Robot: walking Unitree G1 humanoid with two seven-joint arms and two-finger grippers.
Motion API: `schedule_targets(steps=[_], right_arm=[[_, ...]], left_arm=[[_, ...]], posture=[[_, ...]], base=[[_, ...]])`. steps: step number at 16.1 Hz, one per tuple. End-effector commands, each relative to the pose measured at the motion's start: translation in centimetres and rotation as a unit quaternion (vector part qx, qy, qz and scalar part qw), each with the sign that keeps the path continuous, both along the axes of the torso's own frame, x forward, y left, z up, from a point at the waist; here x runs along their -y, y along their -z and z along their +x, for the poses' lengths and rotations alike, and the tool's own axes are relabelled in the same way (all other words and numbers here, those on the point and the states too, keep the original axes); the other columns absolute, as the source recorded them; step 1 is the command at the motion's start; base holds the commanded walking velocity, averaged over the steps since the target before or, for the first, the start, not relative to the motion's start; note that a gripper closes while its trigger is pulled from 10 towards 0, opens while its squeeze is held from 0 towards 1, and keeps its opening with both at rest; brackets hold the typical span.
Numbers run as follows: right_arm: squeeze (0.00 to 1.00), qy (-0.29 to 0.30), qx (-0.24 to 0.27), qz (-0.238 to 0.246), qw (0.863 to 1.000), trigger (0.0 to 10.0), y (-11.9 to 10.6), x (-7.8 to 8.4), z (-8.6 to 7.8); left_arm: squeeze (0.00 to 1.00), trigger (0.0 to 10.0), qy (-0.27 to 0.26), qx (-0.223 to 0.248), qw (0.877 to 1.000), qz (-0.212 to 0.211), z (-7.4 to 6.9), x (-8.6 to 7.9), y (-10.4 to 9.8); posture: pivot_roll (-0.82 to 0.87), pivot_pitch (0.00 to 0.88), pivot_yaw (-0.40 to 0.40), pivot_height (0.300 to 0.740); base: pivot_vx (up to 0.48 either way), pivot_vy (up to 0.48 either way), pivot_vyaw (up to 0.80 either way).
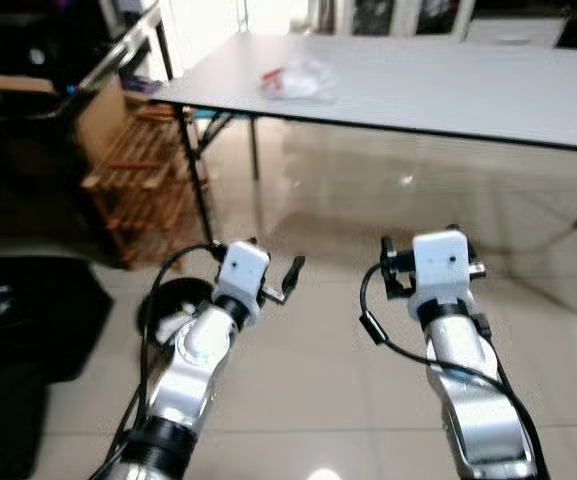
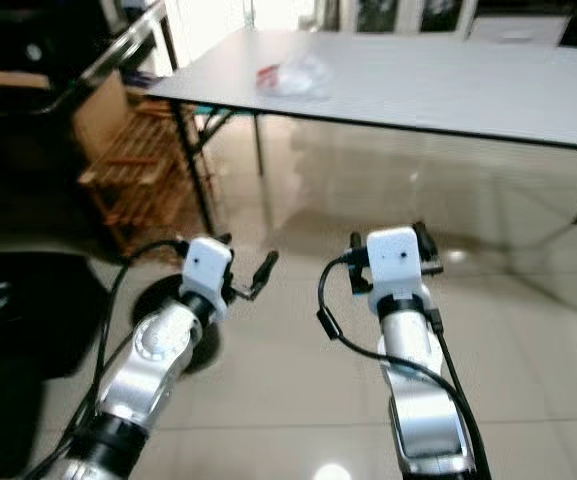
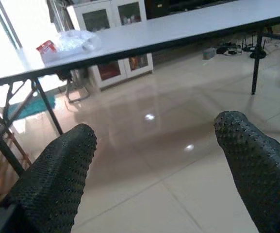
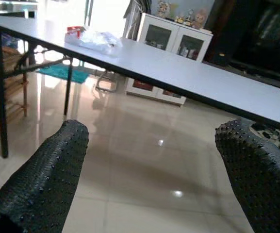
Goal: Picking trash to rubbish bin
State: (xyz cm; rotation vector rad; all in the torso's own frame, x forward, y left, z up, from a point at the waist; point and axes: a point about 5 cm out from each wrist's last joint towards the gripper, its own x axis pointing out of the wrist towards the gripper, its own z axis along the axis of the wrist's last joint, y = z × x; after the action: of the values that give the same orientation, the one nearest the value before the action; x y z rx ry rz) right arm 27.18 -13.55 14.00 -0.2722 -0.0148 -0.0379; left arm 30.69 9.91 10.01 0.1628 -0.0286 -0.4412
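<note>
1. Nearest, both silver arms reach forward over the tiled floor [image 1: 318, 400]. The left claw [image 3: 154, 165] and the right claw [image 4: 152, 165] each hold nothing; in the wrist views their black dotted fingers stand wide apart with bare floor between them.
2. To the near left sits a dark mass [image 1: 18, 340] that may be the rubbish bin or a bin bag; it is too dark to tell. Just right of it, beneath the left arm, lies a round black object [image 1: 173, 300].
3. Farther left, a wooden rack [image 1: 138, 180] stands beside the legs of the grey surface [image 1: 448, 90].
4. Farthest, the trash [image 1: 296, 80], a crumpled clear plastic bag with a red-and-white piece at its left end, lies on the surface near its left edge, well apart from both claws.
5. Judging by its look, the bag is very light, soft and slippery; it should collapse under a pinch and could slide along the smooth top if pushed.
6. The best hold is probably the bunched middle, where the film folds thickest, pinched from above rather than at a loose edge that may slip free.
</note>
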Motion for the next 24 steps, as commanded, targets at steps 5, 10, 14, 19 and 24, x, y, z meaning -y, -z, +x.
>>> schedule_targets(steps=[5, 10, 14, 19, 24], right_arm=[[0.48, -0.008, 0.007, -0.001, 1.000, 10.0, -0.39, -0.35, 0.12], [0.48, -0.007, 0.009, -0.003, 1.000, 10.0, -0.39, -0.48, 0.18], [0.48, -0.008, 0.009, -0.005, 1.000, 10.0, -0.38, -0.44, 0.21], [0.47, -0.009, 0.010, -0.008, 1.000, 10.0, -0.41, -0.46, 0.32], [0.47, -0.012, 0.008, -0.006, 1.000, 10.0, -0.24, -0.67, 0.35]], left_arm=[[0.00, 10.0, -0.008, -0.005, 1.000, 0.004, 0.28, -0.38, 0.23], [0.00, 10.0, -0.008, -0.003, 1.000, 0.005, 0.37, -0.34, 0.18], [0.00, 10.0, -0.009, 0.000, 1.000, 0.000, 0.50, -0.27, 0.13], [0.00, 10.0, -0.004, 0.004, 1.000, 0.002, 0.58, -0.30, 0.02], [0.00, 10.0, -0.003, 0.005, 1.000, 0.005, 0.45, -0.26, 0.09]], posture=[[-0.07, 0.044, 0.058, 0.740], [-0.07, 0.043, 0.060, 0.740], [-0.07, 0.043, 0.060, 0.740], [-0.08, 0.041, 0.059, 0.740], [-0.07, 0.044, 0.057, 0.740]], base=[[0.000, -0.466, 0.00], [0.000, -0.465, 0.00], [0.000, -0.308, 0.00], [0.226, 0.000, 0.00], [0.480, 0.000, 0.00]])
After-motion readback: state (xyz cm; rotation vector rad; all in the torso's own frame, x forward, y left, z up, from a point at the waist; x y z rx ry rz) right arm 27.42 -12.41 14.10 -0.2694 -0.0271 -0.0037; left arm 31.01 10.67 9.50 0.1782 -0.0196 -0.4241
